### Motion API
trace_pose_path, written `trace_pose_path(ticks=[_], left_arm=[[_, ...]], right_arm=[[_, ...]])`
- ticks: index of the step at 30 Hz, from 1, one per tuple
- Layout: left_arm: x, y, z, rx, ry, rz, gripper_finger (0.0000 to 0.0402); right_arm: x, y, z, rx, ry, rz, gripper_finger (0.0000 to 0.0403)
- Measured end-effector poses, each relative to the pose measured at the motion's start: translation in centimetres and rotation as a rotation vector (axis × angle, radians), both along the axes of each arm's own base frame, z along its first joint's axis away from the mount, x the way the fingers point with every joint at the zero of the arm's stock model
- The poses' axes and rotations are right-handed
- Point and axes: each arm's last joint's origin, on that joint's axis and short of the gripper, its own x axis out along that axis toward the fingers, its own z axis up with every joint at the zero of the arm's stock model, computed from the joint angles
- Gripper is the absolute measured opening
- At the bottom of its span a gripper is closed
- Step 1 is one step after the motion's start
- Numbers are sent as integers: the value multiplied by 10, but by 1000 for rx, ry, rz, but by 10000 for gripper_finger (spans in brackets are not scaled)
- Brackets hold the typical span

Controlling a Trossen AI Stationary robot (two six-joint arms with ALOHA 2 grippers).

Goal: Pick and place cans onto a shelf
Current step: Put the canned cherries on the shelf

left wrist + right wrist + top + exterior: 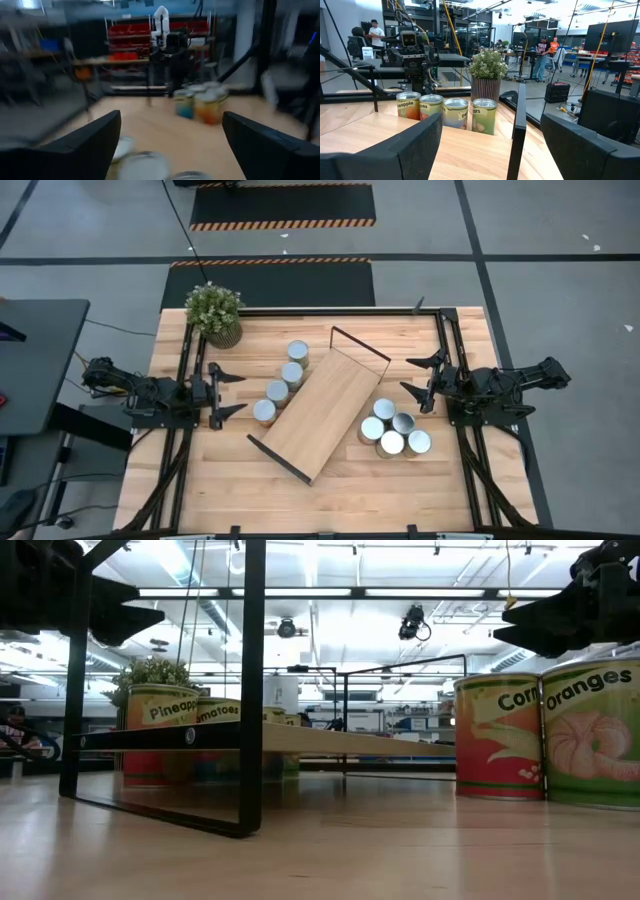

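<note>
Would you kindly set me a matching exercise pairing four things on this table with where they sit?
Things:
1. plant
2. shelf
3. row of four cans
4. cluster of five cans

Places:
A. diagonal across the table's middle
B. far left corner
C. right of the shelf
D. left of the shelf

Pairs: 1-B, 2-A, 3-D, 4-C
</note>
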Motion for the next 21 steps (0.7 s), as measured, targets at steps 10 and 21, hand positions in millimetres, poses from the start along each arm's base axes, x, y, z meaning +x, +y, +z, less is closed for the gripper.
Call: trace_pose_path(ticks=[10,21], left_arm=[[0,0,2,-354,-67,-44,355],[-3,2,15,-176,-174,-1,355]], right_arm=[[0,0,0,-4,1,0,346],[-3,-2,17,192,-235,25,346]])
